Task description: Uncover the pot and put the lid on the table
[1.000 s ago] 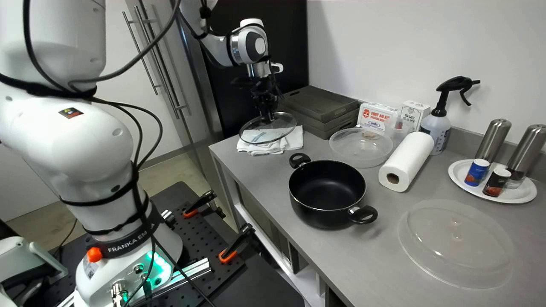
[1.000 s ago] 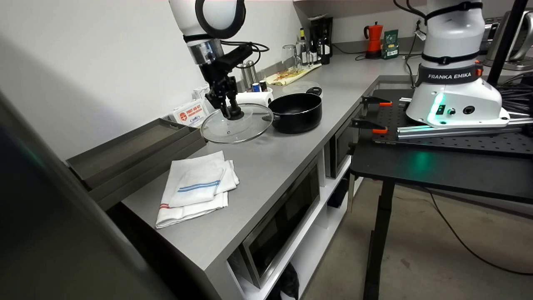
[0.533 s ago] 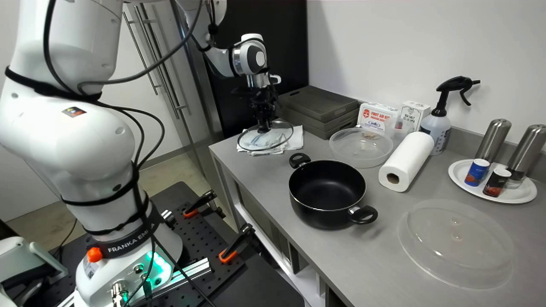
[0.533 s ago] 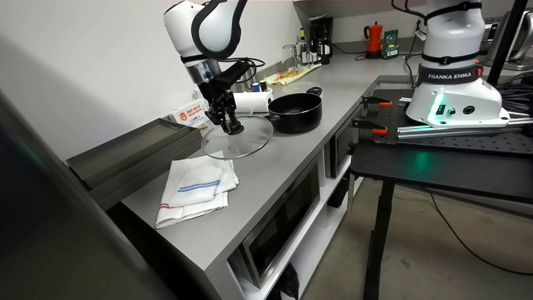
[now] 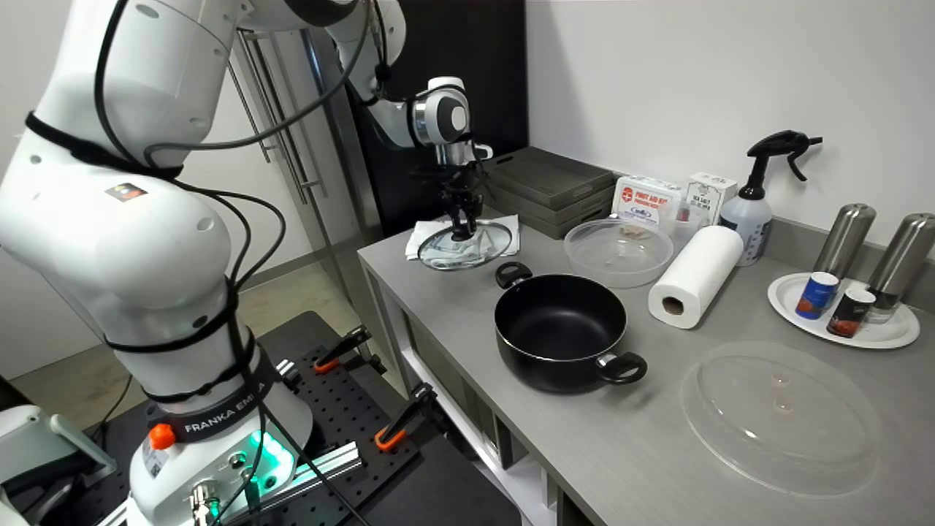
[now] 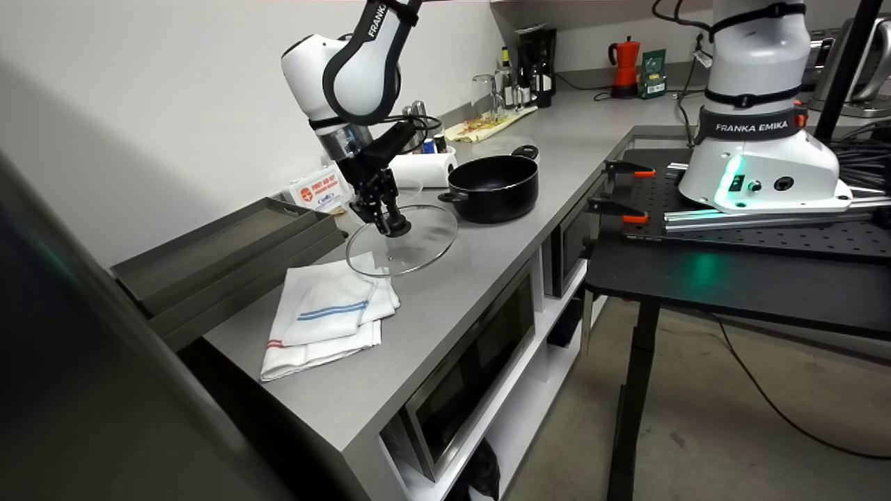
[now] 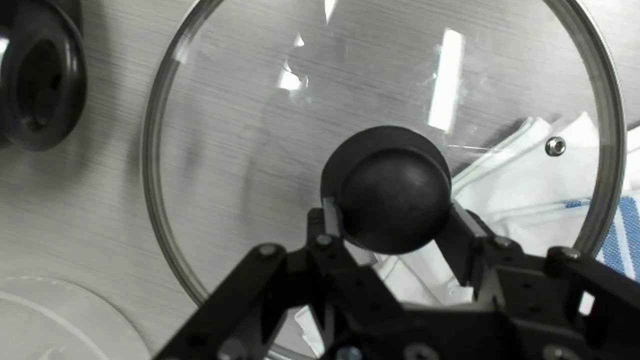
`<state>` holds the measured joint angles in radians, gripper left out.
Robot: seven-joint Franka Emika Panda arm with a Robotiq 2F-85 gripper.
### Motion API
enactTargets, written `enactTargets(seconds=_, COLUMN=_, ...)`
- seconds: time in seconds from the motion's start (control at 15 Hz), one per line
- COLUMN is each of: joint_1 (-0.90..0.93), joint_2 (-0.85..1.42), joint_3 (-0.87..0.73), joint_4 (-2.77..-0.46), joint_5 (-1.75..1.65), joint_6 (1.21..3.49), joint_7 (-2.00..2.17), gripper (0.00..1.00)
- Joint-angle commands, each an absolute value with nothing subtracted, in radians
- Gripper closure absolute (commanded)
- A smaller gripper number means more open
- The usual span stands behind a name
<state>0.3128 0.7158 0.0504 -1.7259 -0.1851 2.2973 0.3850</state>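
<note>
The pot point(image 5: 540, 371) is black, stands uncovered on the grey table point(image 5: 643, 438), and also shows in an exterior view point(image 6: 498, 198). One of its loop handles point(image 7: 73, 95) shows at the wrist view's left edge. The lid point(image 7: 240, 150) is round clear glass with a metal rim and a black knob point(image 7: 397, 195). My gripper point(image 7: 395, 215) is shut on the knob, one finger on each side. In both exterior views the lid point(image 5: 440, 254) point(image 6: 431, 243) hangs low beside the pot, partly over folded towels. The gap beneath it is hard to judge.
White towels point(image 6: 327, 309) lie near the table's end. Stacked grey trays point(image 5: 548, 179) stand at the back. A clear plastic bowl point(image 5: 617, 256), a paper-towel roll point(image 5: 697, 274), a first aid box point(image 5: 646, 199) and a clear plastic cover point(image 5: 781, 431) are on the table.
My gripper and the lid have come down closer to the table. In the last half second they have also shifted slightly toward the pot. The pot has not moved.
</note>
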Motion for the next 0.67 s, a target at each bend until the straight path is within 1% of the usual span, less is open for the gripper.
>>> enactTargets(seconds=0.0, joint_1=0.303, joint_2=0.757, joint_3=0.042, joint_4=-1.643, joint_5=-0.167, joint_6=2.276, joint_7=0.336, gripper=0.75)
enactTargets(seconds=0.6, joint_1=0.261, joint_2=0.868, joint_3=0.015, joint_4=-1.437, joint_5=-0.140, joint_6=2.231, joint_7=0.325, gripper=0.75)
